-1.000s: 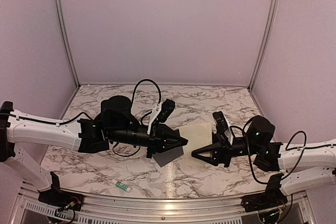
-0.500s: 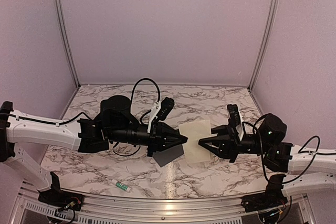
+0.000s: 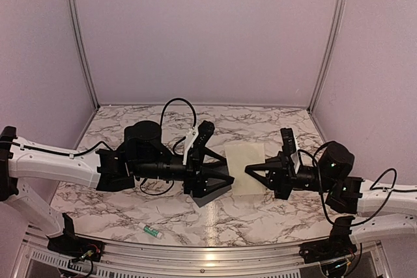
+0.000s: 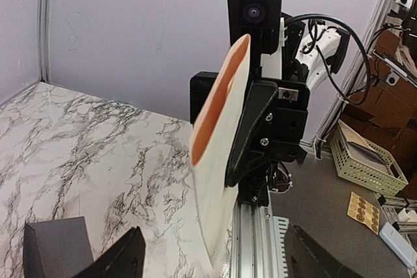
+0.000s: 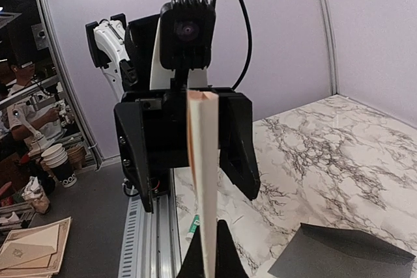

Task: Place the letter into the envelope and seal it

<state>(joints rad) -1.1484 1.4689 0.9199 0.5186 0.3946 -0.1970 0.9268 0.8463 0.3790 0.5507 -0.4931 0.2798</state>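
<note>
Top cam layout: both arms meet mid-frame, sheet btwn them.

We see the letter (image 3: pixel 245 158) just right of centre, up on edge above the table (image 3: pixel 280 219). Its right side sits in the tip of the right gripper (image 3: pixel 249 170), which comes in from the lower right. The left gripper (image 3: pixel 226 168) comes in from the left, w/ one finger on each side of the letter's left edge. The envelope (image 3: pixel 210 196) lies flat on the table under the left gripper, below-left of the letter. A small tube (image 3: pixel 151 230) lies at lower left near the front edge, well apart from the envelope. Walls stand behind & at both sides.
</note>
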